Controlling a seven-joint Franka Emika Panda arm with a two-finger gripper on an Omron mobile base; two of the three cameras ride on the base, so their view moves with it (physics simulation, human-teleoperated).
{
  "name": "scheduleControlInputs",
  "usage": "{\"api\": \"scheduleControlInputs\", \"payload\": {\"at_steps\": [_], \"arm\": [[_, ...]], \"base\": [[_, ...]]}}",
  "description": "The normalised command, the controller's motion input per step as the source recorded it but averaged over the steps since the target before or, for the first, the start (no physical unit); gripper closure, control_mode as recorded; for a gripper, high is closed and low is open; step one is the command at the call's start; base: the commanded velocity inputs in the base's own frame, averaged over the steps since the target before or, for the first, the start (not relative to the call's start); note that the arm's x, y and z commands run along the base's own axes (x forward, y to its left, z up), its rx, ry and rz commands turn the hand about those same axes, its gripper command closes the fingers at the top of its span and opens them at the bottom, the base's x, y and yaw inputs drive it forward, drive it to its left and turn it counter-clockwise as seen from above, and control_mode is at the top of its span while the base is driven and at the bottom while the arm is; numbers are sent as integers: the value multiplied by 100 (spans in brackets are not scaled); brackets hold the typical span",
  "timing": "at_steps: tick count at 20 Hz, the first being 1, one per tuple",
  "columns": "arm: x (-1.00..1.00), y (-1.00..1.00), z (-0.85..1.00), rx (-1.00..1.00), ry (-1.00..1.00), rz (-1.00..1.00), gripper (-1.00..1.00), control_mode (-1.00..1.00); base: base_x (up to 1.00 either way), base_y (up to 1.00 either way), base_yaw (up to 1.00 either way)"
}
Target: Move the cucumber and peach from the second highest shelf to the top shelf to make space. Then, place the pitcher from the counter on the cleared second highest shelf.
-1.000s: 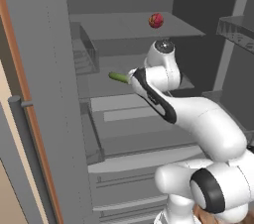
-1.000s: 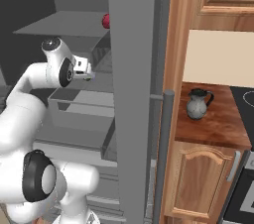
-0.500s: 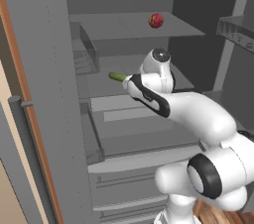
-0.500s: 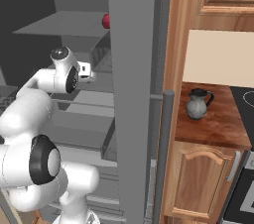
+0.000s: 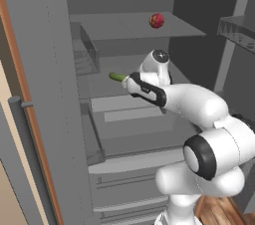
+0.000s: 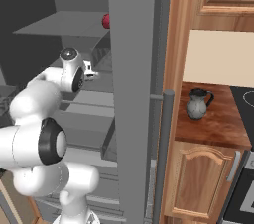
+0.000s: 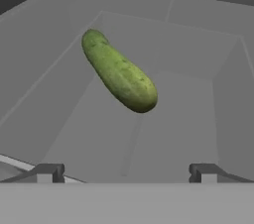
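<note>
The dark green cucumber [image 7: 119,73] lies on the second highest shelf [image 5: 144,67] of the open fridge, its left end [image 5: 117,76] showing past my hand. My gripper [image 5: 128,80] is open and points at it from the right, a short way off; in the hand view the gripper [image 7: 126,173] has nothing between its fingertips. The red peach [image 5: 156,20] rests on the top shelf [image 5: 114,27], also seen as the peach [image 6: 105,20] half hidden by the fridge door. The grey pitcher [image 6: 197,105] stands on the reddish-brown counter [image 6: 213,129].
The open fridge door [image 6: 134,94] with its vertical handle [image 6: 163,148] stands between the shelves and the counter. A wire basket [image 5: 84,52] hangs at the shelf's left. Drawers [image 5: 134,134] sit below. A stove top [image 6: 244,109] lies right of the pitcher.
The arm has reached further into the fridge and lowered, bringing the open gripper closer to the cucumber. Cucumber, peach and pitcher have not moved.
</note>
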Motion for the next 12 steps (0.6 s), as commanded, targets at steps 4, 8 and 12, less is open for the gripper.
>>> {"api": "scheduleControlInputs", "payload": {"at_steps": [4,8,12], "arm": [[32,0,-21,0,0,6,-100,-100],[31,0,-21,0,0,6,-100,-100],[36,0,-16,0,0,4,-100,-100]], "base": [[0,0,0],[0,0,0],[0,0,0]]}}
